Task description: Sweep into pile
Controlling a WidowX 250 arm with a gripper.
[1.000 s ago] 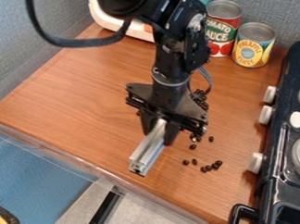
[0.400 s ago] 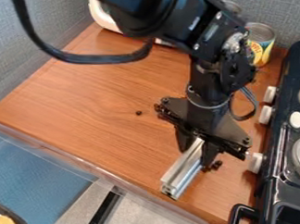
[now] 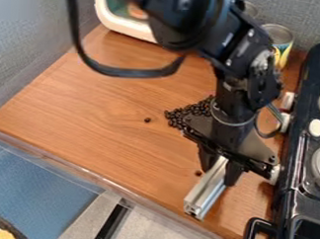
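Comes down from the top edge on a black arm (image 3: 248, 43), ending in a black gripper (image 3: 219, 176) over the lower right part of the brown wooden surface (image 3: 91, 104). Holds a silver metal bar (image 3: 205, 194) between the jaws, closed against its two long sides and so parted only by its width. Slants, along that bar, down and a little left toward the near edge of the surface; can't tell whether touching the wood. Shows a crowded heap of small dark beans (image 3: 183, 114) up and left of the gripper, just beside the arm and running partly behind it, so can't tell how far. Leaves one stray bean (image 3: 147, 120) on bare wood, left of the heap and apart from it, and another loose bean (image 3: 198, 172) just left of the upper part of the bar. Loops a thick black cable (image 3: 124, 71) out to the left of the arm. Has a dark toy stove (image 3: 284, 200) along the right side, with pale knobs toward the surface. At the back, includes a white-rimmed object (image 3: 126, 25) on the left and, partly behind the arm, a can with a yellow label (image 3: 282, 51).
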